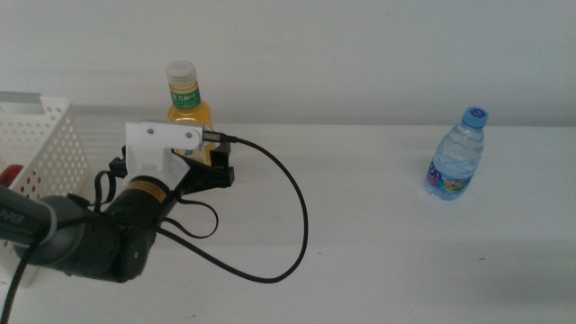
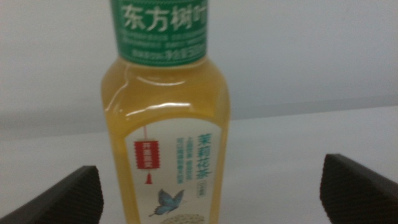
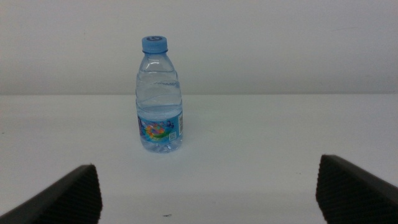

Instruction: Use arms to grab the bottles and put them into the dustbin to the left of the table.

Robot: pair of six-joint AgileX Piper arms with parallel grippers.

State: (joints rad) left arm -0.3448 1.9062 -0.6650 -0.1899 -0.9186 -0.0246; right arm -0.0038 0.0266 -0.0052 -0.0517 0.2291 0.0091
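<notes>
The tall orange-drink bottle with white cap and green label (image 1: 190, 101) is standing near the white table's (image 1: 378, 225) far edge, toward its left end, between the wide-open, empty jaws of the left gripper (image 2: 208, 199). Closing off-centre could be tipping it over. The white perforated plastic dustbin (image 1: 45, 144) is sitting just left. The small clear blue-capped water bottle (image 3: 160, 94) is standing near the far right corner, well apart from the waiting right gripper (image 3: 208, 196), also open and empty.
</notes>
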